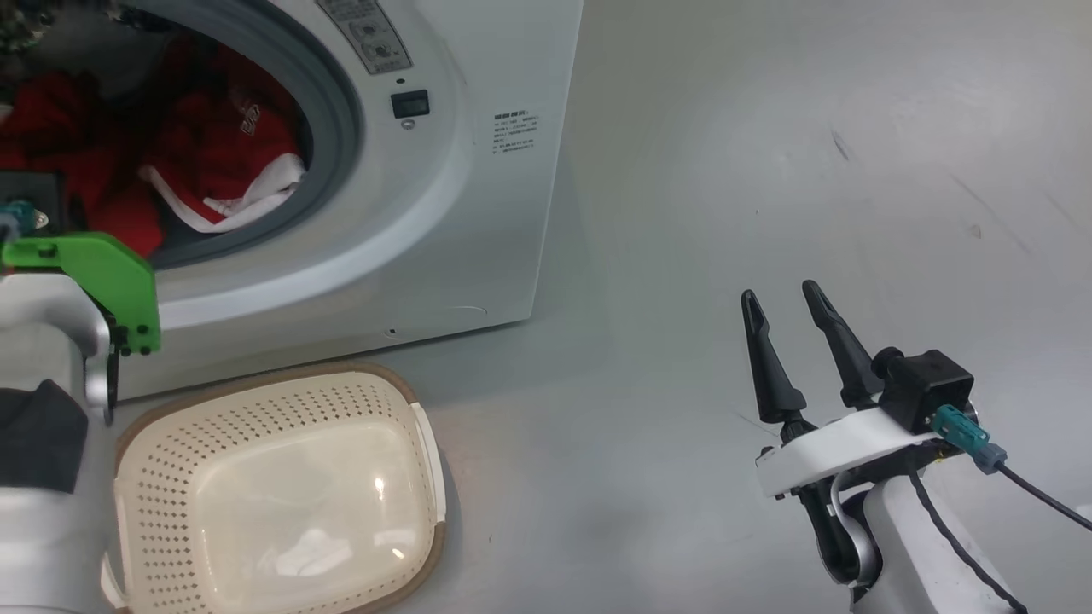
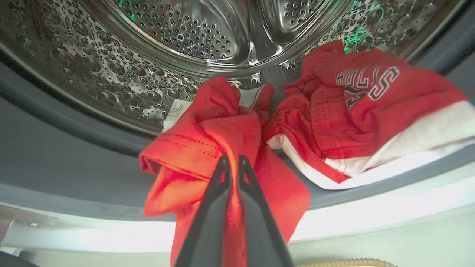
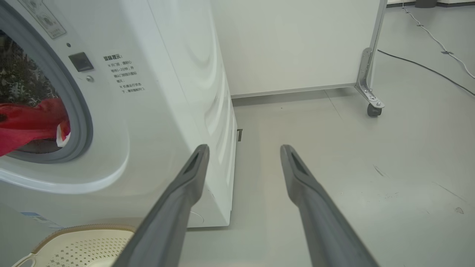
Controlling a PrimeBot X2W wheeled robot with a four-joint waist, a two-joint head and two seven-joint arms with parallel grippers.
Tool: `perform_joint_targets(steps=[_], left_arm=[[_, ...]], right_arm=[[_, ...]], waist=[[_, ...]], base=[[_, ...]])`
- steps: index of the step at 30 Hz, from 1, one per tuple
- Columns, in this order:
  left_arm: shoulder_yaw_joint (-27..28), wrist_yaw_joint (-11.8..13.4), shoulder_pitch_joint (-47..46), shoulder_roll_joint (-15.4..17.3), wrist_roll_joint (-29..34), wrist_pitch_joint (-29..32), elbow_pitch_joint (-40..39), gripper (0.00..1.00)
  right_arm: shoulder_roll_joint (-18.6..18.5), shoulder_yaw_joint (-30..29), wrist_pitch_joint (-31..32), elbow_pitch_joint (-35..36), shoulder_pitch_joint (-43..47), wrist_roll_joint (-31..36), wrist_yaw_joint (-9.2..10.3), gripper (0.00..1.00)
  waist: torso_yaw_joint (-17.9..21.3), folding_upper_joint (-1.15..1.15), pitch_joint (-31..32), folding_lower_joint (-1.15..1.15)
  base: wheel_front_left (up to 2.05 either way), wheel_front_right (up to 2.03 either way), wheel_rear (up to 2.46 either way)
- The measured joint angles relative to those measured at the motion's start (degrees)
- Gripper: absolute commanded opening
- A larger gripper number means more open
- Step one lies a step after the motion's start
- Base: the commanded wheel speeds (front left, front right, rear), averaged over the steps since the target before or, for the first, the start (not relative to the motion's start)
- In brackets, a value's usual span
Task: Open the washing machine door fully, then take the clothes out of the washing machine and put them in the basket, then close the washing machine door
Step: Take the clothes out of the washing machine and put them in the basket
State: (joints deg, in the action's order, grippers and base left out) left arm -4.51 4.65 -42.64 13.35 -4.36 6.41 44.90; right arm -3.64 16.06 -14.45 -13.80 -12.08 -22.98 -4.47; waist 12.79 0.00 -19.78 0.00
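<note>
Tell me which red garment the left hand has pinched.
The plain red garment draped over the gasket, clamped in the left hand. The lettered garment, white-trimmed, lies beside it, ungripped.

clothes (image 1: 213,145) in washing machine (image 1: 478,213) | basket (image 1: 281,409) in front | right claw (image 1: 779,290) spread above floor (image 1: 682,213)

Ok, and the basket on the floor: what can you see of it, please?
The basket is cream plastic, rounded rectangular, with small holes in its walls, a brown rim and pale side handles. It stands upright on the grey floor, just before the washing machine. It is empty; its smooth bottom shines. Only the floor seems to touch it.
</note>
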Motion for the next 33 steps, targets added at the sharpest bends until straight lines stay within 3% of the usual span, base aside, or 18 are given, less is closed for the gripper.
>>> perform_joint_targets(steps=[16,33], left_arm=[[-0.03,-4.48,10.42,-3.25,-3.28,-10.71,0.29,0.0],[-1.0,-6.04,18.58,-4.53,-3.68,-18.63,-3.34,0.0]], right_arm=[[-0.57,-2.34,0.0,-0.47,6.32,0.71,-0.16,1.0],[-0.6,-2.61,0.0,-0.33,9.13,1.45,-0.56,1.0]], waist=[[-4.73,0.0,10.16,0.0],[-7.43,0.0,16.13,0.0]], base=[[0.0,0.0,0.0],[0.0,0.0,0.0]])
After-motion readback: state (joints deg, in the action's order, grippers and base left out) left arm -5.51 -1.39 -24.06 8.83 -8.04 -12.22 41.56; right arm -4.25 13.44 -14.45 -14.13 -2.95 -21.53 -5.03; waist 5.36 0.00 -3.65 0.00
